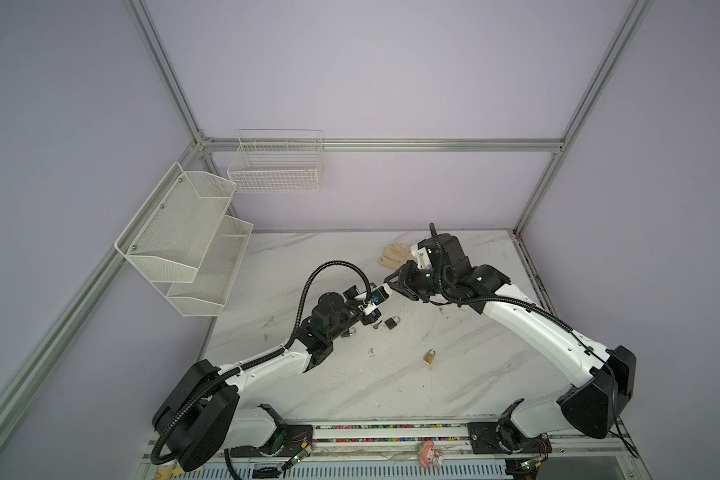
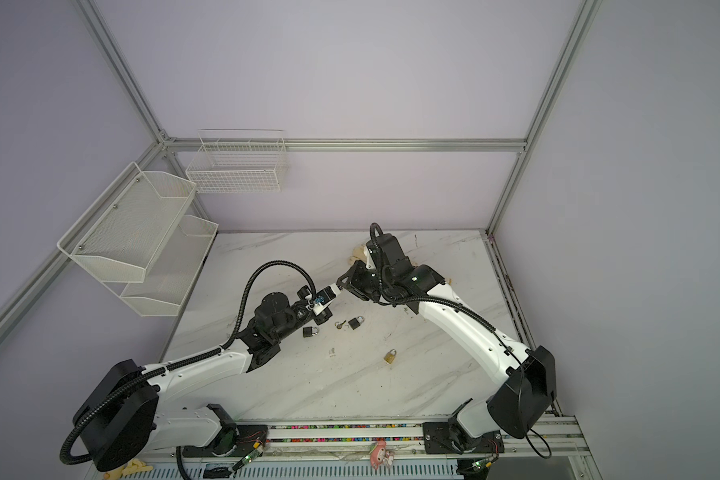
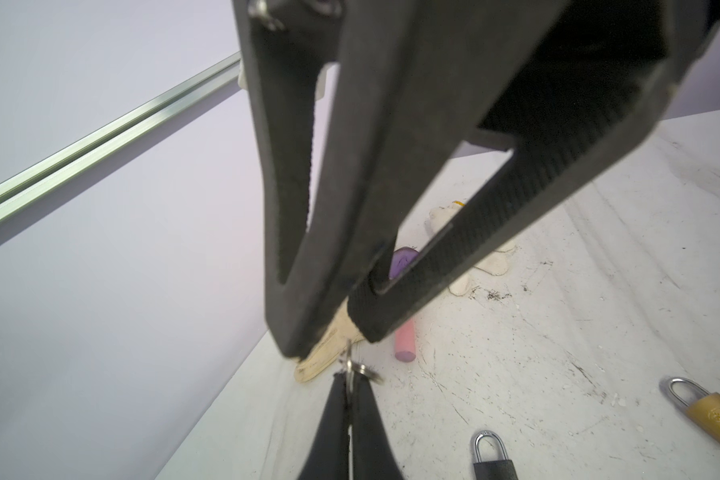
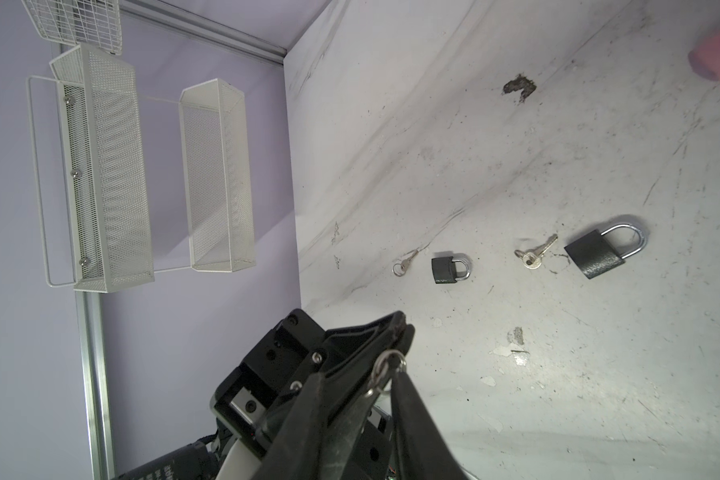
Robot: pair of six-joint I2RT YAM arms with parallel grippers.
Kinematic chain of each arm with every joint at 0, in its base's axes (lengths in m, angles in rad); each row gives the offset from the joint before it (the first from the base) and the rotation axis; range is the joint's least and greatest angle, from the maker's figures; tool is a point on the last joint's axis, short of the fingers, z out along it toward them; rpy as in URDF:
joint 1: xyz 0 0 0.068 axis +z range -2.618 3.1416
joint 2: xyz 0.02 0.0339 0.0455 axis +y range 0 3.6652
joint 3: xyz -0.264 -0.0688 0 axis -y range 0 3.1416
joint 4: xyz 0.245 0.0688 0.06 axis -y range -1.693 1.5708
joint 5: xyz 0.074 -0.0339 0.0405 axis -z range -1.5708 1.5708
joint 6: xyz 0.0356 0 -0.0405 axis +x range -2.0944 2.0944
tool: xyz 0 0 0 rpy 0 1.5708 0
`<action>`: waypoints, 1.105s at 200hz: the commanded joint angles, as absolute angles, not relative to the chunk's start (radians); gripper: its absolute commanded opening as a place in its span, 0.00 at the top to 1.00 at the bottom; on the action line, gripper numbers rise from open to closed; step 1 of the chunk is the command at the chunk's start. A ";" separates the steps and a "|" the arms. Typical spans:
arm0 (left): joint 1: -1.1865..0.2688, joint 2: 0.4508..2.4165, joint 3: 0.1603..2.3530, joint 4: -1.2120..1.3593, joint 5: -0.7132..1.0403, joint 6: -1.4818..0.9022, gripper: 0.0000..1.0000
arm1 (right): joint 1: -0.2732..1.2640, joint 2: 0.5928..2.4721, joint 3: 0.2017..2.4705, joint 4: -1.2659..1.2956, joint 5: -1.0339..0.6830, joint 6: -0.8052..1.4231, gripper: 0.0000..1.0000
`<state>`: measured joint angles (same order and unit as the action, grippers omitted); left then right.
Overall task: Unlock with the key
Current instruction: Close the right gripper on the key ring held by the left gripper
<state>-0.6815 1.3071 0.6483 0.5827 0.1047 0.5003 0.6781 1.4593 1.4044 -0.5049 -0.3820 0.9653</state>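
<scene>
1. Left gripper (image 1: 381, 294) and right gripper (image 1: 391, 286) meet tip to tip in mid-air over the marble-patterned table (image 1: 433, 395) in both top views. The key between them is too small for me to make out from here. Below lie a large black padlock (image 1: 392, 322), a small black padlock (image 1: 351, 331) by the left arm, and a brass padlock (image 1: 429, 356) well apart from both.
2. From the left wrist, I see the left gripper (image 3: 350, 384) pressed together on the key (image 3: 350, 357), of which only a thin metal edge shows. Its wire ring (image 3: 362, 370) pokes out past the tips. The right gripper (image 3: 333, 343) has its tips slightly apart either side of that end, and I see no firm pinch from it.
3. From the right wrist, the ring (image 4: 389, 363) hangs bright and loose between the black ribbed fingers (image 4: 412, 415). Two spare keys (image 4: 535, 253) lie flat on the table beside the black padlocks, which have grainy bodies and shiny steel shackles.
4. My read is that the key is light, stiff and smooth, so it will swivel or slip in a loose pinch. I'd take it across the flat head, not the dangling ring, and leave the blade free. A padlock is dense and hard, so I'd clamp its body flats and keep the keyhole clear.
</scene>
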 commanded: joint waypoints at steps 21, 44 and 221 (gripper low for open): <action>-0.681 1.316 0.739 0.664 0.103 0.550 1.00 | 0.684 1.488 1.416 -0.496 -0.370 0.991 0.72; -0.681 1.327 0.743 0.681 0.094 0.570 1.00 | 0.684 1.495 1.411 -0.496 -0.370 0.991 0.72; -0.682 1.394 0.831 0.749 0.057 0.682 1.00 | 0.684 1.515 1.411 -0.494 -0.370 1.004 1.00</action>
<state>-0.6807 1.4086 0.7052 0.6559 0.0479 0.6788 0.6720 1.4982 1.4044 -0.4770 -0.3435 0.9989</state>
